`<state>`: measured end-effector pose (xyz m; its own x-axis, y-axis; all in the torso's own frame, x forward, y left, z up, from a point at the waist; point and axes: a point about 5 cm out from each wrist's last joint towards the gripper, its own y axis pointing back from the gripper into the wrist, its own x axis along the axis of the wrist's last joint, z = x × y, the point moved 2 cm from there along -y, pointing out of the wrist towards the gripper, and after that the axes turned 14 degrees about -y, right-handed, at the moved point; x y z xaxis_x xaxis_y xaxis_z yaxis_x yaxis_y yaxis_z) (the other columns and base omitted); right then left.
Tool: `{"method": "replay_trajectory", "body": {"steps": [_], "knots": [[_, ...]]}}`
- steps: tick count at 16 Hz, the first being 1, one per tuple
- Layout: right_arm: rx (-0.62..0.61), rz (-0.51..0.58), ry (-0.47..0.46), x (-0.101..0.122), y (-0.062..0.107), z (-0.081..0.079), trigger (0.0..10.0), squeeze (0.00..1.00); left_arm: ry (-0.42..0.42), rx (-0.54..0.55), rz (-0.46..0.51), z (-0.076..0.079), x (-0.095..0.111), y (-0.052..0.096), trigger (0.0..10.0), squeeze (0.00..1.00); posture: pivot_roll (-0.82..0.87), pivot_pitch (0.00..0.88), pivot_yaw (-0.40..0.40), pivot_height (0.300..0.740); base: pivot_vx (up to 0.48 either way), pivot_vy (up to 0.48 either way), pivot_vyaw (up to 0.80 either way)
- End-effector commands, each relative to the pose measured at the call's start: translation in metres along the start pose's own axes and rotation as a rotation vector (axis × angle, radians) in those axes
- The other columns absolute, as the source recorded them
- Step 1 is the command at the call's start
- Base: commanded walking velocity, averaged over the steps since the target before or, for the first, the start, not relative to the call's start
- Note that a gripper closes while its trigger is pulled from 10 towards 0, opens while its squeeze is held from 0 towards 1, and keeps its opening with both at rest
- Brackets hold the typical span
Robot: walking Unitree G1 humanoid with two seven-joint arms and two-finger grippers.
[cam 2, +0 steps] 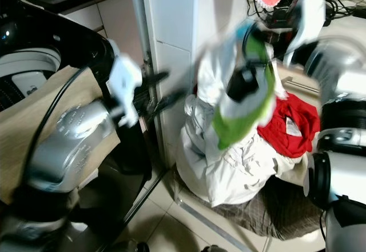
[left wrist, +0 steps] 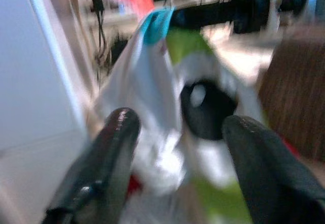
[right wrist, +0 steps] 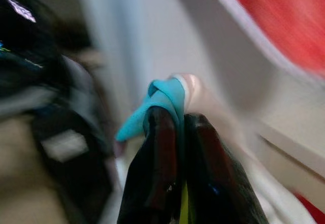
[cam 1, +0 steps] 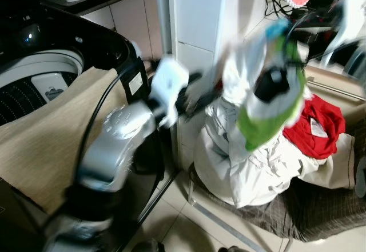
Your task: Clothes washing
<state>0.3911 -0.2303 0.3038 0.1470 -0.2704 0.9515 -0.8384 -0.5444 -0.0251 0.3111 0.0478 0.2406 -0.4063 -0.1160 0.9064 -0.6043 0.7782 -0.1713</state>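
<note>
Dangling from the clenched right pincer (right wrist: 175,127), a white-green-teal garment (cam 1: 269,92) could snag the spread, empty left pincer (left wrist: 177,132) nearby.

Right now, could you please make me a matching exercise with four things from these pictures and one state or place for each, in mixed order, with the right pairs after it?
Things:
1. right claw
2. left claw
3. red garment
4. washing machine

States or places:
A. lying on the laundry pile beside the wall
B. open, fingers apart, pointing toward the hanging garment
C. at the robot's left, lid up, drum visible
D. shut on the white and green garment, holding it up by its blue edge

Right pairs: 1-D, 2-B, 3-A, 4-C
</note>
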Motion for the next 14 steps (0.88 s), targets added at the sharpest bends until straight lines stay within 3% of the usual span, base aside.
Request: {"method": "replay_trajectory", "body": {"steps": [1, 4, 8, 14], "knots": [[0.132, 0.039, -0.039, 0.012, -0.001, -0.025, 0.0, 0.00, 0.011, 0.028, 0.051, -0.005, 0.010, -0.006, 10.0, 1.00, -0.04, 0.000, 0.045, 0.740, 0.000, 0.000, 0.00], [0.286, 0.055, -0.169, 0.004, -0.011, -0.063, 0.0, 0.00, 0.040, 0.046, 0.057, 0.005, 0.008, -0.024, 10.0, 1.00, -0.06, 0.000, 0.053, 0.740, 0.000, 0.000, 0.00], [0.361, 0.011, -0.206, -0.014, -0.009, -0.099, 0.0, 0.00, 0.014, 0.166, 0.088, -0.007, 0.015, -0.036, 10.0, 1.00, -0.07, 0.000, 0.052, 0.740, 0.000, 0.000, 0.00], [0.391, 0.007, -0.243, -0.017, -0.008, -0.121, 0.0, 0.00, -0.095, 0.177, 0.015, -0.006, 0.002, -0.037, 10.0, 1.00, -0.06, 0.000, 0.039, 0.740, 0.000, 0.000, 0.00]]}}
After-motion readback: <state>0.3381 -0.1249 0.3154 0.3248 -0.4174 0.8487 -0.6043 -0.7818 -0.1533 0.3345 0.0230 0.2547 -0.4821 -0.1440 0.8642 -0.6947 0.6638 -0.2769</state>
